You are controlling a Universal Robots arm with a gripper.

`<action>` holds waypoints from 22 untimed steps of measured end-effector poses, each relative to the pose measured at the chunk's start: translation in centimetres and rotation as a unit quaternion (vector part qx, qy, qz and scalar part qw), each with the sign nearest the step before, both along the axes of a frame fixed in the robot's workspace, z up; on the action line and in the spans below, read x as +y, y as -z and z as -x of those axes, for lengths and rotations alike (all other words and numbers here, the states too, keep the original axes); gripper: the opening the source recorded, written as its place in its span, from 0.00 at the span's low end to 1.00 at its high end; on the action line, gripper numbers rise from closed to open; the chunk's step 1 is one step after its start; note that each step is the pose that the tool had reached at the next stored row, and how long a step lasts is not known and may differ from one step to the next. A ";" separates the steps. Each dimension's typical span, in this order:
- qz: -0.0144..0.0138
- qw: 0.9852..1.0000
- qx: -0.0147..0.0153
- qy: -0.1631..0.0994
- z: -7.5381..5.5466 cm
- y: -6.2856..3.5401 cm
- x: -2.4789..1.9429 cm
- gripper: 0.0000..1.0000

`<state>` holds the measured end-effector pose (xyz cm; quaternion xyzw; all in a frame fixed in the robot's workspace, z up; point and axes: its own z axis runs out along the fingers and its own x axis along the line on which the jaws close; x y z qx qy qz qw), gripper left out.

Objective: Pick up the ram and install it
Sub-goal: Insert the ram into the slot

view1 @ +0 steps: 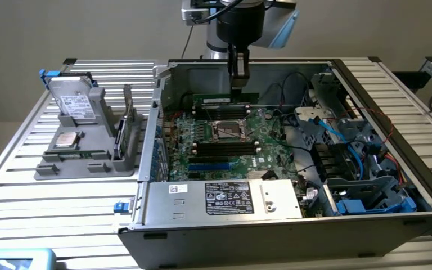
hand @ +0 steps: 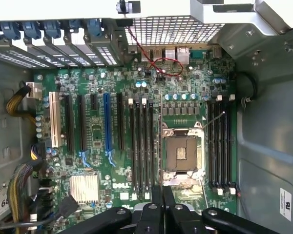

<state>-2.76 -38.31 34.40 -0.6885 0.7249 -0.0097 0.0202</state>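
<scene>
The ram is a thin green stick with a white label. It hangs level inside the open computer case, over the far end of the motherboard. My gripper comes straight down onto its top edge and is shut on it, right of the stick's middle. In the wrist view the fingertips press together above the board, close to the CPU socket. The black memory slots on one side of the socket and the slots on the other side are bare.
The case wall and its rear panel rise around the board. A power supply sits at the front, with a drive cage and blue cables at the exterior view's right. A grey fixture holding a hard drive stands at the left.
</scene>
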 end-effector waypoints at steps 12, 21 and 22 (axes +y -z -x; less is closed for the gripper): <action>0.001 1.000 0.005 0.000 -0.5 2.01 -0.02 0.12; 0.015 1.000 0.005 0.000 -0.5 2.76 -0.18 0.12; 0.015 1.000 0.005 0.000 -0.5 2.93 -0.18 0.12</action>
